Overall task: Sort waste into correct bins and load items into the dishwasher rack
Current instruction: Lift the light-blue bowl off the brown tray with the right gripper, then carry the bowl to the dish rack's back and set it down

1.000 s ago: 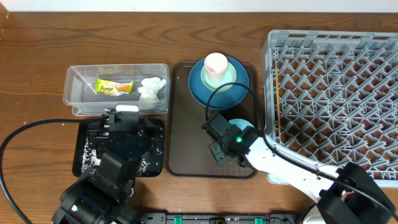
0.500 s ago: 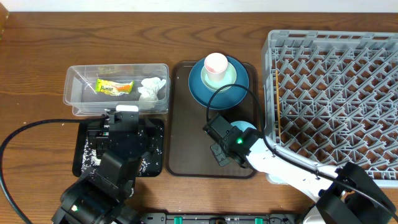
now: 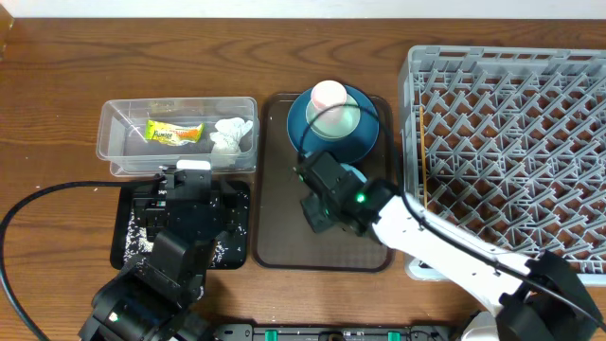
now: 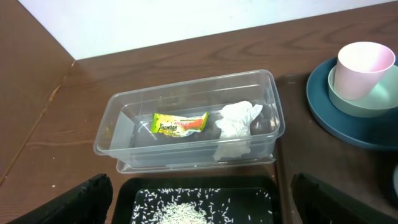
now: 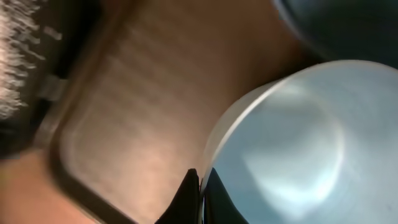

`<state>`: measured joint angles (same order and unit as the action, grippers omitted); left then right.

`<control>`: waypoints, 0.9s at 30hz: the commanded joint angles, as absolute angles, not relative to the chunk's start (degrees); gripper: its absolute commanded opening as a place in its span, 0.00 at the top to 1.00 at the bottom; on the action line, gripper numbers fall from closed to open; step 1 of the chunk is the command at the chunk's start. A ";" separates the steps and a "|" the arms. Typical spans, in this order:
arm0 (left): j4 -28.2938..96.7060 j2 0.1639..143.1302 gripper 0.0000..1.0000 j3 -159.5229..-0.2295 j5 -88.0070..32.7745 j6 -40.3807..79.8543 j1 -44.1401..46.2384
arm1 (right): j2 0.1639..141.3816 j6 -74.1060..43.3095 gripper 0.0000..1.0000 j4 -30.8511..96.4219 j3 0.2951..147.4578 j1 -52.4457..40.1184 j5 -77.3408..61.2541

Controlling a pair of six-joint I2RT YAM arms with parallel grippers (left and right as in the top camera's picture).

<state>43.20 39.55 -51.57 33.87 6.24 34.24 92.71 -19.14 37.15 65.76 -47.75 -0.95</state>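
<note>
My right gripper (image 5: 200,185) is shut on the rim of the pale blue-white bowl (image 5: 292,143), one finger inside and one outside. From overhead it (image 3: 327,197) hangs over the brown tray, just below the dark blue plate (image 3: 298,128), and hides most of the bowl (image 3: 352,173). The plate carries the mint-green bowl (image 3: 354,121) and pink cup (image 3: 329,95). My left gripper (image 4: 211,208) is open above the black tray (image 3: 126,237) of rice (image 4: 180,213). The clear tub (image 4: 186,93) holds the wrapper (image 4: 180,123) and tissue (image 4: 237,119). Chopsticks (image 3: 420,161) lie in the grey rack (image 3: 511,142).
The brown serving tray (image 3: 279,227) lies between the two bins and the rack. The rack fills the right side of the table. A black cable (image 3: 47,194) loops across the wood at the left.
My right gripper has closed on the bowl's rim and moved up and left across the brown tray, toward the plate, taking the bowl along. The left arm has not moved.
</note>
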 commanded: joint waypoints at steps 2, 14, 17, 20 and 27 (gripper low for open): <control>43.27 39.59 0.05 -53.21 35.20 7.18 34.33 | 92.77 -15.27 0.98 40.10 73.97 -41.67 -8.29; 43.27 39.59 0.05 -53.21 35.20 7.18 34.33 | 92.92 -12.53 0.99 26.06 80.18 -10.59 -41.41; 43.27 39.59 0.05 -53.21 35.20 7.18 34.33 | 93.17 -10.85 0.99 20.95 80.18 -1.87 -49.17; 43.27 39.59 0.05 -53.21 35.20 7.18 34.33 | 94.04 -10.15 0.99 17.17 80.18 5.04 -56.16; 43.27 39.59 0.05 -53.21 35.20 7.18 34.33 | 101.27 -11.05 0.99 9.28 80.18 14.33 -70.67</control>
